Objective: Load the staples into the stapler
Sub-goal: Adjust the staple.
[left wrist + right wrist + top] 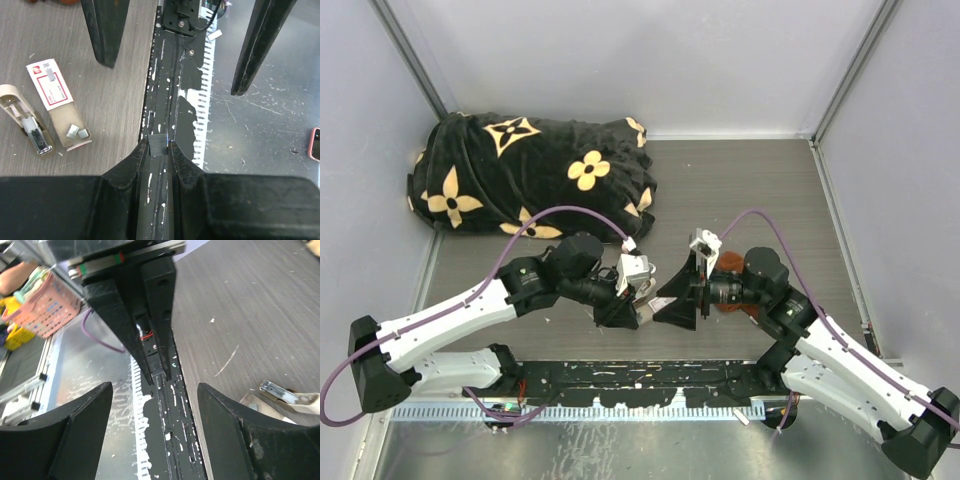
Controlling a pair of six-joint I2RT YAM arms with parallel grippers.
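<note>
My left gripper (159,151) is shut on a small grey strip of staples (159,143), held over the wood table. In the top view it (625,312) faces my right gripper (672,298) tip to tip. The right gripper (154,390) is open and empty, its fingers (105,30) spread wide just beyond the strip. The pale pink and white stapler (25,120) lies open on the wood table, also seen in the right wrist view (285,392). The staple box (52,92) with the red label lies beside it, its tray pulled out with loose staple pieces (77,132).
A black blanket with gold flowers (530,175) lies at the back left. A rust-brown cloth (730,300) sits behind the right gripper. The black rail (165,90) runs along the table's front edge. A pink basket (42,305) stands off the table.
</note>
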